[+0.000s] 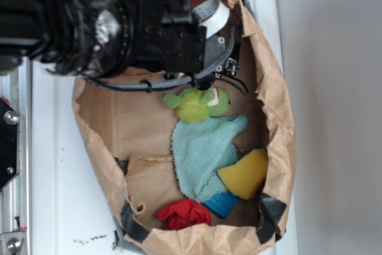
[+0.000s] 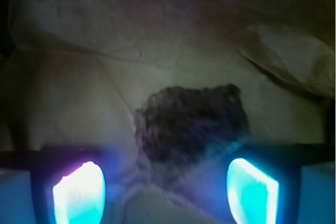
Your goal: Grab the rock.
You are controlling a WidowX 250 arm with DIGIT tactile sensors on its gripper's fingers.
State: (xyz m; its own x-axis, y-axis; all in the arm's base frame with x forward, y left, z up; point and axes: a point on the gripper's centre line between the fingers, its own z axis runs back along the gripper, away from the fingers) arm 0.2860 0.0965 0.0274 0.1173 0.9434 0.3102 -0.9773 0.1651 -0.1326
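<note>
Wrist view: the rock (image 2: 193, 124) lies centre frame, just above and between the gripper (image 2: 165, 187) pads, jaws spread wide, its long axis running roughly across the gap.

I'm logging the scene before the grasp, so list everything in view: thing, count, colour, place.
rock: one, dark grey-brown, on the brown paper between the gripper fingers in the wrist view; hidden under the arm in the exterior view
paper bag: one, brown, opened out on the white surface, holding the other items
green plush toy: one, green, upper middle of the bag, just below the gripper
towel: one, light teal, centre of the bag, below the plush toy
yellow sponge wedge: one, yellow, right of the towel
blue item: one, blue, partly under the towel and sponge; can't identify
red cloth bundle: one, red, bottom of the bag
white surface: one, white, under the bag
gripper: one, black with glowing fingertips, open, over the rock
</note>
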